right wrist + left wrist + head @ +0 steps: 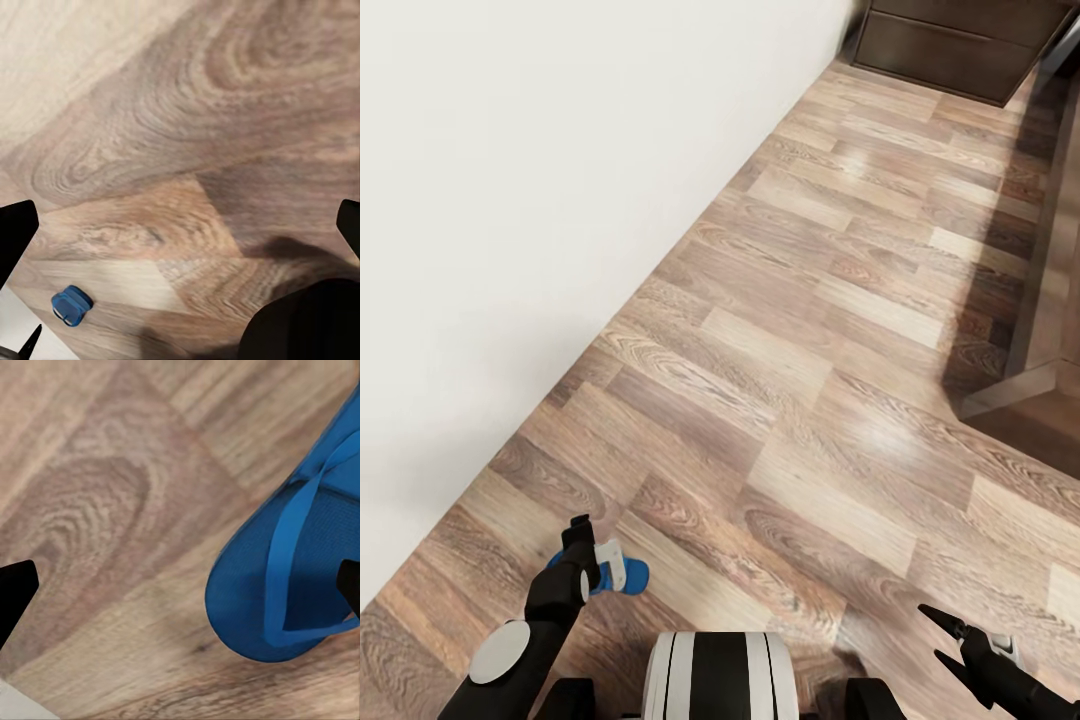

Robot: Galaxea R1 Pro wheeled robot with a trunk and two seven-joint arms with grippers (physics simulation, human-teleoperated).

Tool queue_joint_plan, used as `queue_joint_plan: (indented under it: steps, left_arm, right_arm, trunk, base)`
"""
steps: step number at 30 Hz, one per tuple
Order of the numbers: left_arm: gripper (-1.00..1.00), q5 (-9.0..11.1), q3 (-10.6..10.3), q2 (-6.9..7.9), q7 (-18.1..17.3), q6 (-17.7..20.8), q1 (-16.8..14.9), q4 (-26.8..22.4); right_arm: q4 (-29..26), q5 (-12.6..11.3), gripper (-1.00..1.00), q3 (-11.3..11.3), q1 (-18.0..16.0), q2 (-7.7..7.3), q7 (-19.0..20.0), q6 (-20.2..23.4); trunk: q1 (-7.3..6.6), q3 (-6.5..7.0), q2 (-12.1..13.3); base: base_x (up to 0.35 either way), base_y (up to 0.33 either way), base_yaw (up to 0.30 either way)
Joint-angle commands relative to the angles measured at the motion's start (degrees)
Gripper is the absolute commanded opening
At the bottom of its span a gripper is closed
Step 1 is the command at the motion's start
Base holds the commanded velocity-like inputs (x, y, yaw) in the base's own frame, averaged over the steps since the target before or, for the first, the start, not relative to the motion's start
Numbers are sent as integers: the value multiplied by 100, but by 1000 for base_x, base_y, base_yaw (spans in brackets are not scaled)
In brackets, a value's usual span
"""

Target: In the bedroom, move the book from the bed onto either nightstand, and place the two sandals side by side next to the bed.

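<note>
One blue sandal [628, 575] lies flat on the wood floor close to the white wall. My left gripper [585, 550] hangs just above it, open. In the left wrist view the sandal [292, 577] with its blue strap sits toward one black fingertip [349, 585], and the left gripper [180, 589] stands wide apart with nothing gripped. My right gripper [943, 637] is open over bare floor at the lower right. From the right gripper [180, 225] the sandal [71, 304] looks small and distant. The book and the second sandal are out of view.
A white wall [510, 200] runs along the left. A dark brown nightstand [950, 40] stands at the far end of the floor. A brown wooden structure [1040, 330] lines the right side; I cannot tell whether it is the bed. My base [715, 675] is at bottom centre.
</note>
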Motion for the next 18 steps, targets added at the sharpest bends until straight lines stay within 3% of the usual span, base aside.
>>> queue_joint_plan:
  steps: [1, 18]
  left_arm:
    - [100, -38, -18, 5, -39, 28, -2, -7]
    - [100, -39, -35, -6, -32, 26, -2, -5]
  right_arm:
    - [1, -10, 100, -12, -3, 2, 7, 36]
    - [1, -10, 100, -15, -2, 1, 10, 36]
  trunk:
    - [0, -3, -1]
    - [0, -3, -1]
  base:
    - [41, 0, 0]
    - [8, 0, 0]
